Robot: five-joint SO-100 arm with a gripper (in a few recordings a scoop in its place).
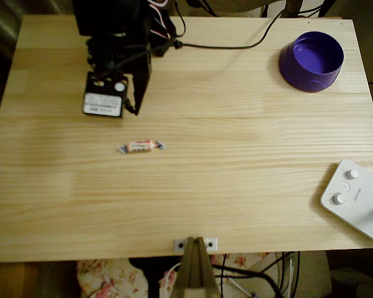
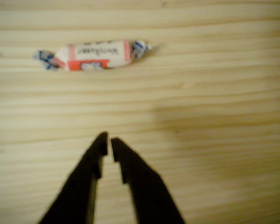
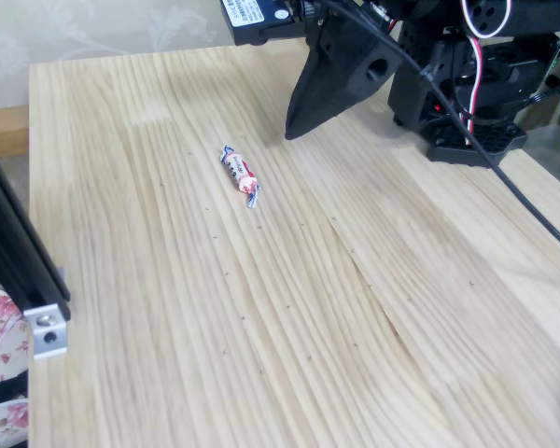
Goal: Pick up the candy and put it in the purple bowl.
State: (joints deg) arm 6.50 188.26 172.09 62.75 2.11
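Wrist view has the black two-finger pincer [image 2: 107,139] with its tips almost pressed together, only a thin slit between them, and nothing pinched. So this looks like the approach step, grab not started yet.

The small wrapped candy with the white wrapper, red-orange print and twisted bluish ends [image 2: 93,55] lies flat on the pale pine-plank table [image 2: 214,93], lengthwise across the picture. It sits farther up the frame than the fingertips and a touch to the left, clearly apart from them, with bare wood between.

From overhead, the candy [image 1: 141,146] is in the left half of the table, a bit nearer the front edge than the pincer [image 1: 135,107], which hangs above it in the picture, close to the arm's base. The round, deep purple plastic bowl [image 1: 311,61] is way off at the far right corner, well apart from both. A white device with knobs [image 1: 355,198] sits at the near right edge, not in the way.

Next move, I reckon: spread the fingers, push forward and down so they straddle the wrapper's middle, then close. It's a small, low thing, so going in crooked could just shove it along the wood.
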